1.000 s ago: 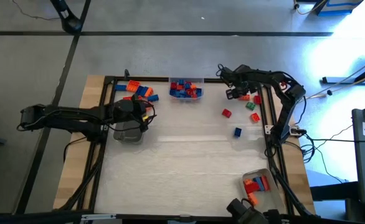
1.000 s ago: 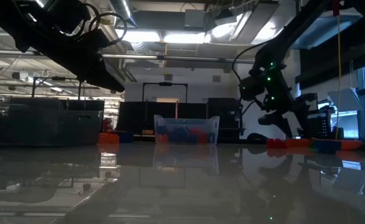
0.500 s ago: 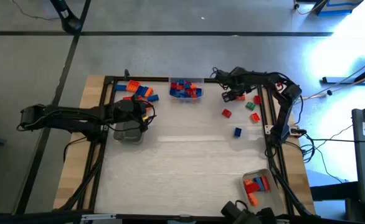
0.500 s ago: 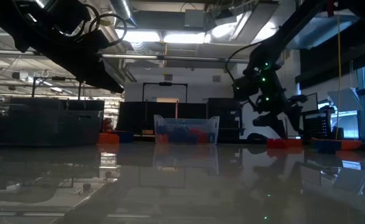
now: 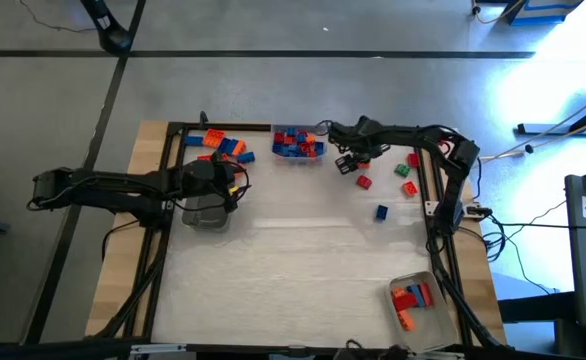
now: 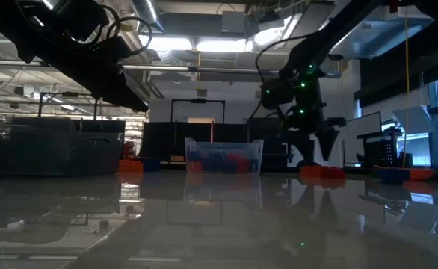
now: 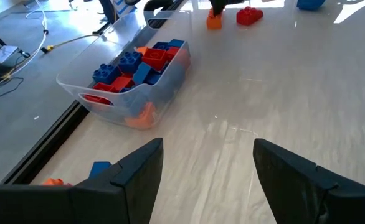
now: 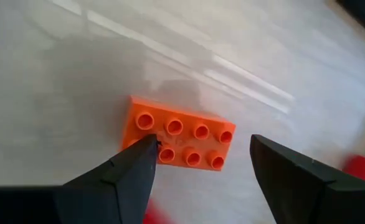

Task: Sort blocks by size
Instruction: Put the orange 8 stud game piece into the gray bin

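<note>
An orange eight-stud block (image 8: 189, 134) lies flat, studs up, on the white table under my right gripper (image 8: 202, 142), which is open and points steeply down near the far edge (image 5: 348, 162). The left wrist view shows the same orange block (image 7: 214, 22) below the dark fingers. Loose red (image 5: 364, 182), blue (image 5: 381, 211) and green (image 5: 405, 170) blocks lie to its right. My left gripper (image 7: 207, 155) waits open at the left (image 5: 231, 186), above a clear container (image 5: 205, 212). My right gripper comes at the orange block from above. One fingertip (image 8: 146, 149) shows over the block's corner (image 8: 136, 140), and the other finger stands clear of its opposite end. Whether that fingertip touches the block, I cannot tell.
A clear tray (image 5: 298, 143) of blue and red blocks stands at the far edge, just left of my right gripper. More loose blocks (image 5: 223, 145) lie at the far left. Another clear tray (image 5: 413, 298) with red, orange and blue blocks sits near the front right.
My right gripper has moved toward the table's left along the far edge, away from the blocks at the right and toward the tray of blue and red blocks, rolling as it went. Its fingers have stayed equally far apart.
</note>
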You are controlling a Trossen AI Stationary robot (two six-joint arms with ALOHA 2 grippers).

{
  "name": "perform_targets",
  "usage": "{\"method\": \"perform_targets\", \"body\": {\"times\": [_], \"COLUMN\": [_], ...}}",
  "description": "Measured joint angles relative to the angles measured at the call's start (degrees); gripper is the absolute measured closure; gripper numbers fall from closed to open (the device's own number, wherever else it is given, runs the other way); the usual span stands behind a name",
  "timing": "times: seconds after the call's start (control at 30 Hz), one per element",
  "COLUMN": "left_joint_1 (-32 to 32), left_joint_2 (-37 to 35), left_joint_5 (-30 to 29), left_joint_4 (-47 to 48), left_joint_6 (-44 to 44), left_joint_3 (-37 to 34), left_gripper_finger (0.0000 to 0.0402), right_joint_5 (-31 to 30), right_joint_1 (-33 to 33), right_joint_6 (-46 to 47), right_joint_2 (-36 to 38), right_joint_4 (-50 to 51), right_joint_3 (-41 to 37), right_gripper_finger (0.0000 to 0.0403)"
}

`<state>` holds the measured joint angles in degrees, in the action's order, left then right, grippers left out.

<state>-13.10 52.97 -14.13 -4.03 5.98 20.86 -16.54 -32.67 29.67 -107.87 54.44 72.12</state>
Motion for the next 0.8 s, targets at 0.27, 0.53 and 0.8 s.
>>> {"method": "perform_targets", "body": {"times": [0.27,0.53,0.8], "left_joint_1": [0.0,0.0,0.0], "left_joint_2": [0.0,0.0,0.0], "left_joint_5": [0.0,0.0,0.0], "left_joint_4": [0.2,0.2,0.5], "left_joint_6": [0.0,-0.3,-0.3], "left_joint_3": [0.0,0.0,0.0], "left_gripper_finger": [0.0167,0.0167,0.0167], "right_joint_5": [5.3,6.3,9.1], "right_joint_1": [4.4,4.2,3.8], "right_joint_6": [-1.0,-25.0,-37.8], "right_joint_2": [-0.2,-0.1,-0.1], "right_joint_4": [4.6,13.4,14.0], "right_joint_3": [3.1,9.7,9.5], "right_gripper_finger": [0.0143,0.0143,0.0143]}}
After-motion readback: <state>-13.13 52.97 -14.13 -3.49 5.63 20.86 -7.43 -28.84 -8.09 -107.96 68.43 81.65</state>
